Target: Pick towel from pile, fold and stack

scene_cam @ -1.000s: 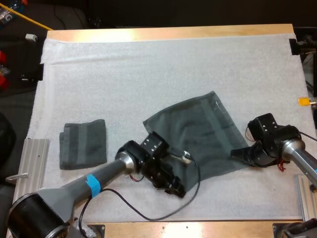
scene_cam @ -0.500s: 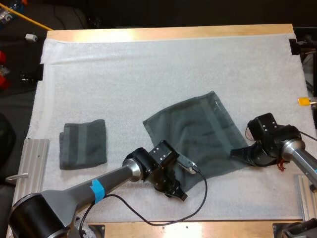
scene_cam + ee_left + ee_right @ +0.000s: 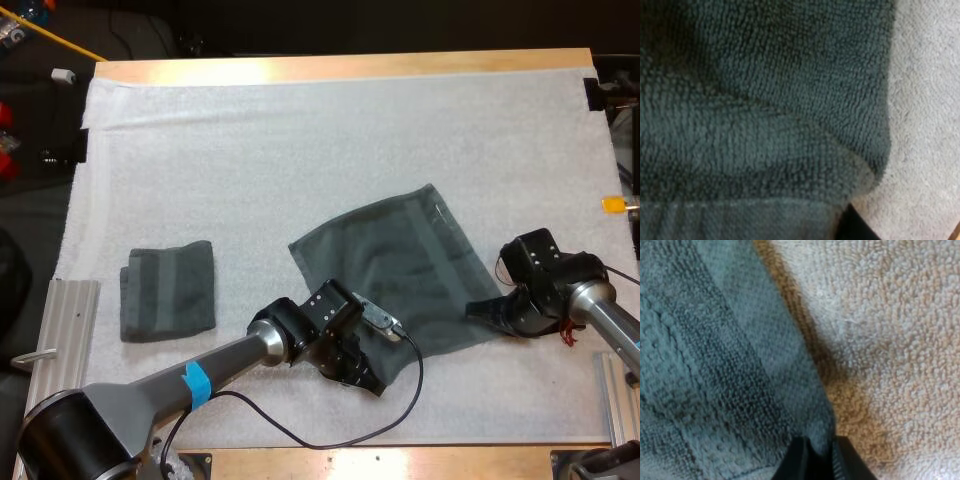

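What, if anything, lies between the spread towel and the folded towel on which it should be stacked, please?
Nothing visible does. Only bare white mat lies between the spread towel and the folded towel to its left in the high view.

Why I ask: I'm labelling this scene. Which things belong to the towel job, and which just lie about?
Job: spread towel, folded towel, left gripper at the spread towel's near corner, right gripper at its right corner.
Lying about: metal rail beside the mat, small white object beyond the table's far left corner.
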You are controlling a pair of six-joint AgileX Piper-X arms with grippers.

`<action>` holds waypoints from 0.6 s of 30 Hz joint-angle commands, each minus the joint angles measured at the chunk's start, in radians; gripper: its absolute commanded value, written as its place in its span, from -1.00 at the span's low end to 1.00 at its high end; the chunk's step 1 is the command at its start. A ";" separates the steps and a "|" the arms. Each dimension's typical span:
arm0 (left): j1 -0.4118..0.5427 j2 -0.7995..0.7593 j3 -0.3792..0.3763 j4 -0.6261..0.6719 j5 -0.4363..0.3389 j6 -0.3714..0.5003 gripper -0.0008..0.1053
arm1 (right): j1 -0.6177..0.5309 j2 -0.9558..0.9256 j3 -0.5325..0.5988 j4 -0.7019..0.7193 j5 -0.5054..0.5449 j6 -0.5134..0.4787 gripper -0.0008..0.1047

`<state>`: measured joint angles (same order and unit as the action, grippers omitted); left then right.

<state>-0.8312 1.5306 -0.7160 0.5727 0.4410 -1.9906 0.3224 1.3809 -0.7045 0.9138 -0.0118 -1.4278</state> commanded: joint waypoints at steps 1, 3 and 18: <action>-0.004 -0.021 0.000 0.001 0.005 -0.009 -0.98 | -0.005 -0.007 0.000 0.014 0.001 -0.014 -0.99; -0.004 -0.051 0.000 0.014 0.006 -0.008 -0.98 | -0.005 -0.013 0.000 0.016 -0.004 -0.033 -0.99; -0.004 -0.492 -0.020 0.200 0.028 -0.005 -0.98 | -0.003 -0.452 -0.029 0.175 -0.081 -0.029 -0.99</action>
<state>-0.8312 1.0483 -0.7267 0.7574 0.4599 -1.9886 0.3224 0.9464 -0.7203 1.0723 -0.0774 -1.4609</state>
